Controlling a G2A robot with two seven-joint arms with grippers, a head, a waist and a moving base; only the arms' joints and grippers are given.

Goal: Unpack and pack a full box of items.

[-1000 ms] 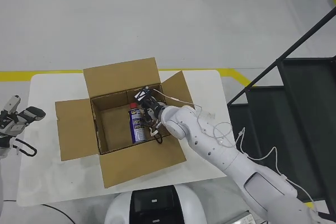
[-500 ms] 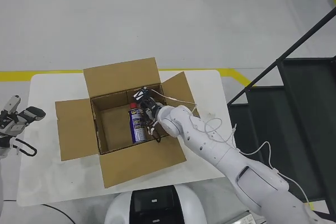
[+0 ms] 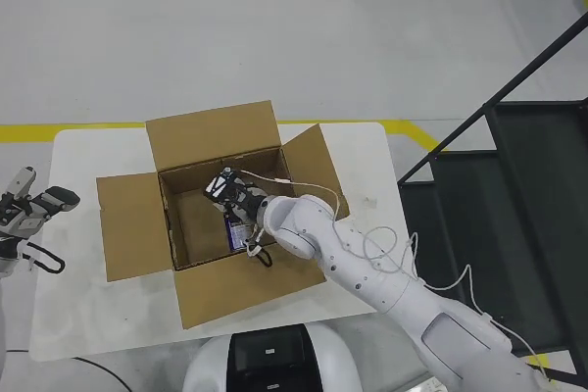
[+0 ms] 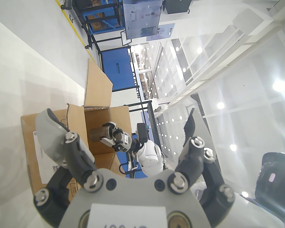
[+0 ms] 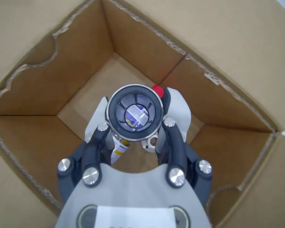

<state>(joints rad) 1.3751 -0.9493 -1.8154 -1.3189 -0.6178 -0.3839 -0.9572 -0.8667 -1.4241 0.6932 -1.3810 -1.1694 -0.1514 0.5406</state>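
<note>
On the table point(image 3: 78, 294), the box point(image 3: 211, 132) is set at the middle, flaps open. Left gripper point(image 4: 118, 117) is parked off the table's left edge, spread and empty. Right gripper point(image 5: 135, 100) reaches into the box, nearer level than down, clamped on a hollow round metal part. The part is seen end-on from the wrist: long axis is judged to run across the fingers point(image 5: 178, 112) toward the box floor (floor contact cannot be told). Setting it down in the box and letting go is called for.

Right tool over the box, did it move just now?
Yes. The right tool, shut on a round metal part, slid away from the right wall of the box, toward its middle.
</note>
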